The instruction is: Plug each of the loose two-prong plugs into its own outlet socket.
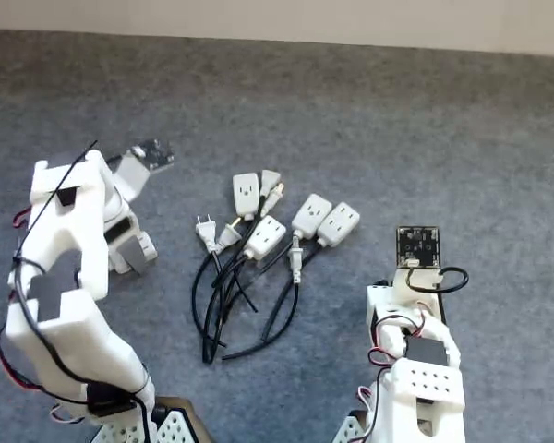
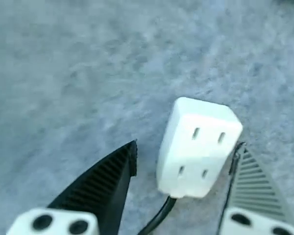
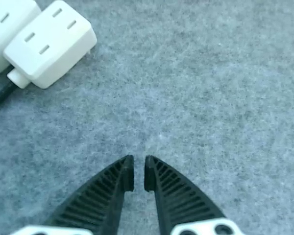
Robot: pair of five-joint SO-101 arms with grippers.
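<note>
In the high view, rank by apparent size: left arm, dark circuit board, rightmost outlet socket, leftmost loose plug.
Largest: left arm.
Next: circuit board and outlet socket, alike; the board sits higher, nearer the camera, so unranked.
Smallest: loose plug.

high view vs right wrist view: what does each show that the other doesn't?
High view adds: loose two-prong plugs, tangled black cords and further outlet sockets in the pile. Right wrist view adds: the right end effector, shut, just above the surface. Shared: the two side-by-side outlet sockets and the grey table surface.
</note>
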